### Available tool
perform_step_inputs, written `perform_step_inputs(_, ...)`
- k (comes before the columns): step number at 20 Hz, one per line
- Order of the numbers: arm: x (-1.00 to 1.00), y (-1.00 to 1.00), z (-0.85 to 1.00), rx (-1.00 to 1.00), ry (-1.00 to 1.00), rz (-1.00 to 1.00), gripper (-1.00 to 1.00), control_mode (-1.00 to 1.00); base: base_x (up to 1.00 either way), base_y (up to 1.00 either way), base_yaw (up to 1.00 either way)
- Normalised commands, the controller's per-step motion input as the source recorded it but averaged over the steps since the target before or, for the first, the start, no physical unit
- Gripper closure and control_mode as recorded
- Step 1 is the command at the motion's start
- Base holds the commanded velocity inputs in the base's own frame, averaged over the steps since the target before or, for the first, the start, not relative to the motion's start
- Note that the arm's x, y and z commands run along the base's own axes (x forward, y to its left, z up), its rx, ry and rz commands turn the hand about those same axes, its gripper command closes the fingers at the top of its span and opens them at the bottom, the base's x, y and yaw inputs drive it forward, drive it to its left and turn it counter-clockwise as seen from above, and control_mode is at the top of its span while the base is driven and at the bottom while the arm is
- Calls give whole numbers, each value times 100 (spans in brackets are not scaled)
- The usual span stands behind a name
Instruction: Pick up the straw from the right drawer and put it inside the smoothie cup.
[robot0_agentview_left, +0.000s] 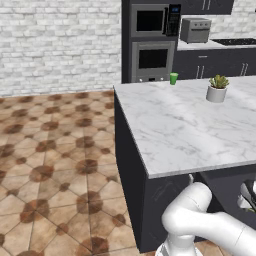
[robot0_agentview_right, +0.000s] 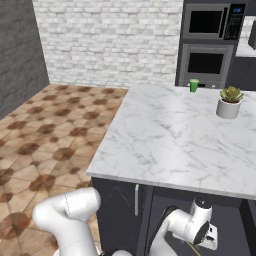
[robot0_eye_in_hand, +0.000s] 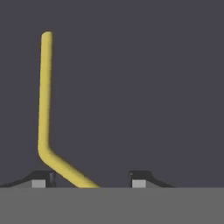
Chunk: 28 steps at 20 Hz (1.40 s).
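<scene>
Pick-up step: bent yellow straw (robot0_eye_in_hand: 45, 96) lies between spread gripper (robot0_eye_in_hand: 90, 180) fingertips, unclamped. Next: close, lift, carry to small green cup (robot0_agentview_right: 194, 85).

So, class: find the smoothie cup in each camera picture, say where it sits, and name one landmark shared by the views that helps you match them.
Left base view: the smoothie cup stands at the far edge of the marble counter, upper middle, before the oven.
Right base view: the cup is at the counter's far edge, upper right.
Hand view: the bent straw lies on a dark surface.
Shared landmark: the potted plant, right of the cup in both base views.
</scene>
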Motion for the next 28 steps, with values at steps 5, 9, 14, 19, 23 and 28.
perform_step_inputs(5,-49,0,-30,-4,-12,9,100,-100,0,0,0)
perform_step_inputs(9,-78,0,-31,-6,-2,6,100,-100,0,0,0)
perform_step_inputs(14,-65,0,-2,-3,-7,1,100,-100,0,0,0)
perform_step_inputs(19,-7,12,81,-10,-15,0,100,-100,0,0,0)
perform_step_inputs(23,0,31,100,-15,-11,-2,100,-100,0,0,0)
perform_step_inputs(28,0,40,100,-16,0,-4,100,-100,0,0,0)
